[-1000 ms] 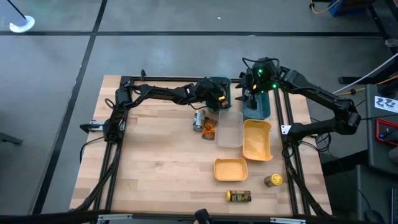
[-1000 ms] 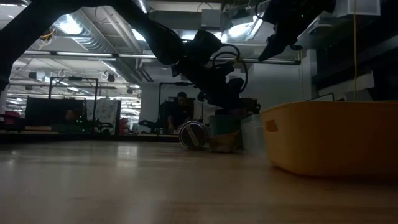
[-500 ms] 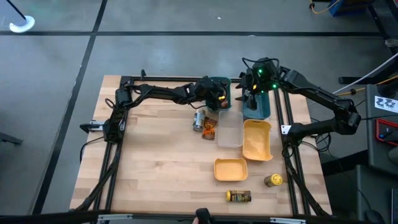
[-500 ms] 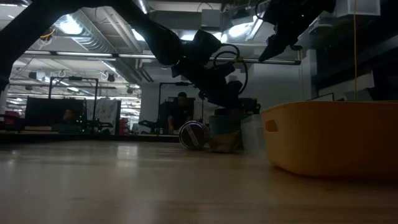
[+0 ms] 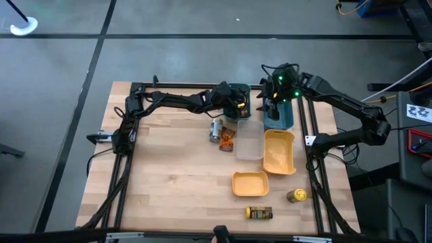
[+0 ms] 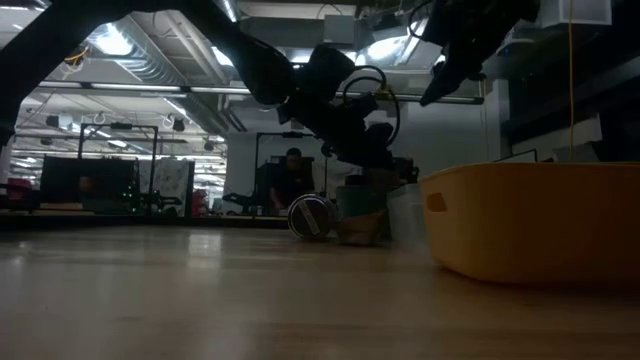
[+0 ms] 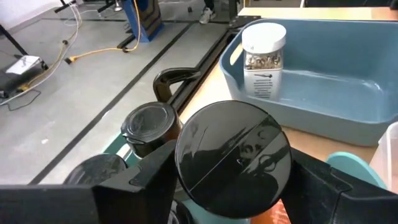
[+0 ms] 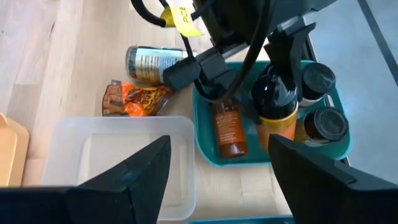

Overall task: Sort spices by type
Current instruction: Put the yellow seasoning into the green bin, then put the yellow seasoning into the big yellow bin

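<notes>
An orange-bodied spice jar with a dark lid (image 8: 277, 115) sits in the teal bin (image 5: 237, 91) at the table's far middle, and my left gripper (image 7: 233, 171) is shut on it. Two more dark-lidded jars (image 8: 320, 99) stand beside it, and a brown bottle (image 8: 227, 130) lies on the bin's floor. My right gripper (image 5: 272, 106) hovers open above the blue bin (image 5: 278, 116), touching nothing. A jar (image 5: 216, 130) lies on its side on the table next to an orange-brown packet (image 5: 227, 139). My left gripper pinches the jar between its two fingers at the sides of its dark lid (image 7: 186, 165). The fingers (image 7: 146, 183) come slanting down from the table's left. The jar stands about upright inside the teal bin. Whether its base rests on the bin's floor, I cannot tell.
A white-lidded jar (image 7: 262, 59) stands in the blue bin. A clear bin (image 5: 248, 140) and two yellow bins (image 5: 279, 152) (image 5: 250, 183) lie nearer. Two jars, one (image 5: 258, 213) on its side and one yellow-lidded (image 5: 296, 196), sit near the front right.
My left gripper has tipped and rolled a little over the teal bin, and the jar has stayed between its fingers. Its place has not shifted.
</notes>
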Available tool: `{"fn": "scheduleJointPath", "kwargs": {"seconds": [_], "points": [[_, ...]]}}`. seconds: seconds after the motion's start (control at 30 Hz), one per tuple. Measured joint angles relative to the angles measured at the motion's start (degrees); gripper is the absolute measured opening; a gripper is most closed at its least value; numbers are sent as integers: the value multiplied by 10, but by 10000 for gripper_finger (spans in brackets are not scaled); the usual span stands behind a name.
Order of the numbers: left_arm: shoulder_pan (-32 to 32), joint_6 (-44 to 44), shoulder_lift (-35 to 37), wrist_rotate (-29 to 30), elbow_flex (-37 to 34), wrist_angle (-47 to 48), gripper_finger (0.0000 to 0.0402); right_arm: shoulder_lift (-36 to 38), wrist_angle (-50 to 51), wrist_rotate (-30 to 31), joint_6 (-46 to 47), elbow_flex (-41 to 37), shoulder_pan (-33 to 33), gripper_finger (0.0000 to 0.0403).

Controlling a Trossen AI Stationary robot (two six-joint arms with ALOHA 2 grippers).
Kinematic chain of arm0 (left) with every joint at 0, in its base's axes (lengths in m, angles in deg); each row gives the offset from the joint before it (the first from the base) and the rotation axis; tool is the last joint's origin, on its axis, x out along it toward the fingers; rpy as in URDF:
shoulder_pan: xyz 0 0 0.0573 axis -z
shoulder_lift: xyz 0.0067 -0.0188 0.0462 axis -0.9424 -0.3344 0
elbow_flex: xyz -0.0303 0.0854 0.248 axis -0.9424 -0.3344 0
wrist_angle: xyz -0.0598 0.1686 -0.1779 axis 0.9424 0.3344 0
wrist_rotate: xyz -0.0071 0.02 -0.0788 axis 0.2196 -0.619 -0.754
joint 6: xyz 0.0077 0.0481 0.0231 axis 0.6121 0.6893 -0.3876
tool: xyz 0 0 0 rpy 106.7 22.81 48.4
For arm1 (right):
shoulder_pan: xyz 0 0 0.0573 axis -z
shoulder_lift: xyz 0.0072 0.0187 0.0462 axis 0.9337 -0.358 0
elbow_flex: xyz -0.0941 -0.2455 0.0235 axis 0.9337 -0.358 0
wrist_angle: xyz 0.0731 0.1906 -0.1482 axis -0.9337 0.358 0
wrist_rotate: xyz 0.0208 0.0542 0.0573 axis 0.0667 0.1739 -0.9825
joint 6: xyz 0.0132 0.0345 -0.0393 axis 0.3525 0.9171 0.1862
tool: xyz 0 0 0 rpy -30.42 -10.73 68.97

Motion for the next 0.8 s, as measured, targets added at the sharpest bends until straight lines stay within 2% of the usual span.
{"fn": "scheduleJointPath", "kwargs": {"seconds": [0.13, 0.4, 0.8], "points": [[0, -6, 0, 7, 0, -1, 231, -2, 0, 0, 0, 0, 0, 269], [-1, -20, 0, 25, 0, -1, 266, -3, 0, 0, 0, 0, 0, 269], [-1, -18, 0, 25, 0, -1, 265, -3, 3, 0, 0, 0, 0, 269]]}}
